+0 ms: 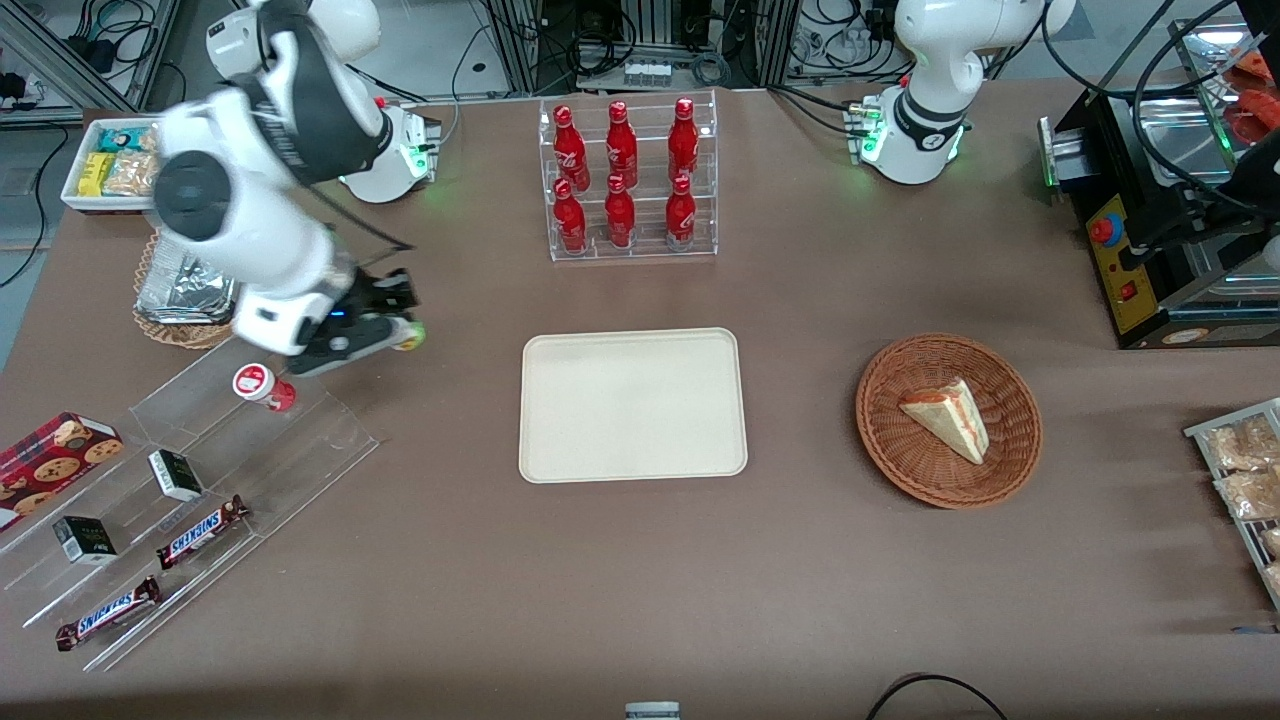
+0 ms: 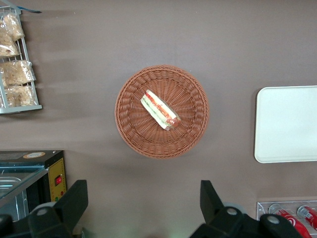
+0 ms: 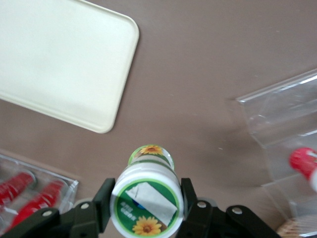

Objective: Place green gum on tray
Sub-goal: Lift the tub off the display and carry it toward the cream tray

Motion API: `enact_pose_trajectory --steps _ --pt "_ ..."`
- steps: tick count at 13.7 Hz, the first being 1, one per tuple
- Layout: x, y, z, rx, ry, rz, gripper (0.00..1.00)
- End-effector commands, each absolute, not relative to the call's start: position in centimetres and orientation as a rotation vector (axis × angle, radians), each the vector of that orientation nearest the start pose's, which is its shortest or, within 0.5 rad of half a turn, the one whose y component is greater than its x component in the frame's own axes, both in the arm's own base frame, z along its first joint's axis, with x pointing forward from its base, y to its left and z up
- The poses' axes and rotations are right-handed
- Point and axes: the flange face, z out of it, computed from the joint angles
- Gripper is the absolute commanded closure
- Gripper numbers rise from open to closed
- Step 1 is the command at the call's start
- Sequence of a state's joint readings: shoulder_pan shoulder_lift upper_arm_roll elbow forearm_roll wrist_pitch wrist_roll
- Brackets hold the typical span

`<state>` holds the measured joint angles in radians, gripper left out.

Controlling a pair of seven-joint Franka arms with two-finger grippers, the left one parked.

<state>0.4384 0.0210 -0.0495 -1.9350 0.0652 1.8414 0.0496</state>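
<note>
1. Gripper (image 1: pixel 392 335) hangs above the bare table near the tray (image 1: pixel 632 405), toward the working arm's end.
2. Its jaws are clamped on the green gum (image 3: pixel 147 204), lifted clear, not on the tray.

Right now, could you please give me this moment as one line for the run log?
gripper: shut on green gum | position: above table, near clear rack | tray: bare | gum not yet on tray

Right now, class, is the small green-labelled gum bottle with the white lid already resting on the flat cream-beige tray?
No: the green gum bottle is clamped in the hand above the brown table, and the cream-beige tray carries nothing.
</note>
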Motion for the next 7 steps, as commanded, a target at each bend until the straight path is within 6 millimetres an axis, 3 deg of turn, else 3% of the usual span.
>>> enact_pose_trajectory --steps 1,7 --pt "50.7 26.1 44.5 -3.049 -0.37 0.172 1.0" --pt "48.5 37.4 38.6 -3.074 -0.198 0.073 1.0"
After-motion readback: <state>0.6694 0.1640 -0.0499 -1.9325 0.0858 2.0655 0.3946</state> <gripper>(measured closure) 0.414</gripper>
